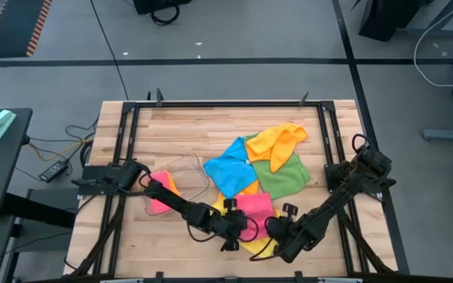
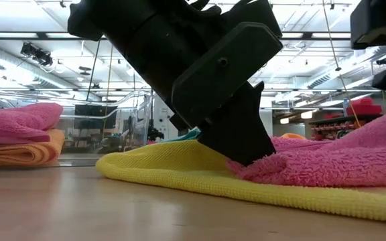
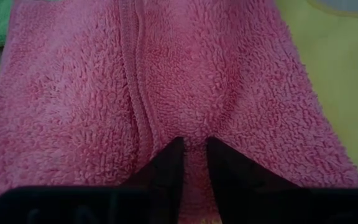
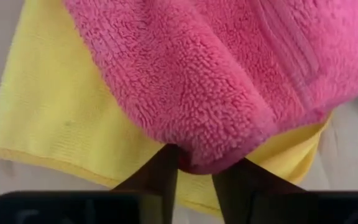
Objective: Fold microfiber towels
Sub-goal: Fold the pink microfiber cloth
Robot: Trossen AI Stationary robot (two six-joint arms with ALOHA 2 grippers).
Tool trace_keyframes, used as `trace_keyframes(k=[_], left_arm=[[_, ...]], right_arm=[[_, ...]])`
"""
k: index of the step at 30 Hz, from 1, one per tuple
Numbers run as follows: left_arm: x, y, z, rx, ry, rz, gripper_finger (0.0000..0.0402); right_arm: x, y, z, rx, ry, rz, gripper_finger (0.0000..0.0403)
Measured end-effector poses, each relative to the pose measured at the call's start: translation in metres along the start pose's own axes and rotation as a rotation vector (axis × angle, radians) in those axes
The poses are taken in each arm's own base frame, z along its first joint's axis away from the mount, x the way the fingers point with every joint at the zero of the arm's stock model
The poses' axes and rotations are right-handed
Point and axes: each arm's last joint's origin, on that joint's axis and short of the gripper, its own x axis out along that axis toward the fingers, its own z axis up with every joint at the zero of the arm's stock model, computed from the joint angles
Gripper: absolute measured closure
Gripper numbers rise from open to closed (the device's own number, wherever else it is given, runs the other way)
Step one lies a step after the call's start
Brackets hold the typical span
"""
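1. The wooden desk (image 1: 179, 126) is seen from above, framed by dark rails, with both arms reaching in from its left and right sides.
2. A loose heap of microfiber towels is spread right of centre: a blue towel (image 1: 233, 167), an orange towel (image 1: 278, 143) draped over the far side, and a green towel (image 1: 285, 177) beside them, all overlapping.
3. A yellow towel (image 1: 259, 240) is laid flat on the desk by the near edge, and a pink towel (image 1: 255, 206) is piled on top of it; in the low view the yellow one (image 2: 179, 171) is seen as the bottom layer under the pink one (image 2: 340, 161).
4. A clear plastic tray (image 1: 187, 169) is set left of the heap, and a folded pink cloth (image 1: 162, 195) over an orange one is held at its near left part; in the low view that stack (image 2: 19, 137) is seen at the left, well apart from the yellow towel.
5. The left claw (image 1: 238, 228) is pressed onto the pink towel at its near left edge; in its wrist view the fingers (image 3: 166, 168) are drawn almost together, with a ridge of pink pile (image 3: 166, 93) between them.
6. The right claw (image 1: 278, 236) is placed at the towel's near right edge; its fingers (image 4: 160, 174) are closed narrowly on a rounded fold of the pink towel (image 4: 197, 81), with the yellow towel (image 4: 55, 99) beneath.
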Motion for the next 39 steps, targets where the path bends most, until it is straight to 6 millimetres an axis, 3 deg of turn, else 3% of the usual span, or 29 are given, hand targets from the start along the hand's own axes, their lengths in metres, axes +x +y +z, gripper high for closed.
trace_keyframes(k=[5, 11, 16, 20, 23, 28, 35, 39], left_arm=[[0.000, 0.000, 0.000, 0.000, 0.000, 0.000, 0.0322], [0.000, 0.000, 0.000, 0.001, 0.000, 0.000, 0.0315], [0.000, 0.000, 0.000, 0.001, 0.002, 0.001, 0.0321], [0.000, 0.000, -0.001, -0.003, 0.004, 0.000, 0.0323], [0.000, 0.000, -0.001, -0.014, 0.008, -0.003, 0.0321], [0.000, 0.000, -0.002, -0.012, 0.020, -0.012, 0.0315], [0.000, -0.002, -0.002, -0.012, 0.039, -0.066, 0.0325], [-0.001, -0.003, -0.002, -0.015, 0.041, -0.071, 0.0324]], right_arm=[[0.003, -0.007, 0.006, -0.097, 0.010, -0.038, 0.0360], [0.007, -0.023, 0.016, -0.260, 0.003, -0.162, 0.0364], [0.009, -0.028, 0.021, -0.540, 0.031, -0.181, 0.0364], [-0.006, -0.033, 0.016, -0.708, 0.113, -0.224, 0.0364], [-0.027, -0.032, 0.015, -0.741, 0.145, -0.196, 0.0364], [-0.059, -0.021, 0.012, -0.657, 0.049, -0.035, 0.0364], [-0.064, 0.010, 0.006, -0.583, -0.126, 0.133, 0.0360], [-0.059, 0.023, 0.010, -0.595, -0.248, 0.144, 0.0335]])
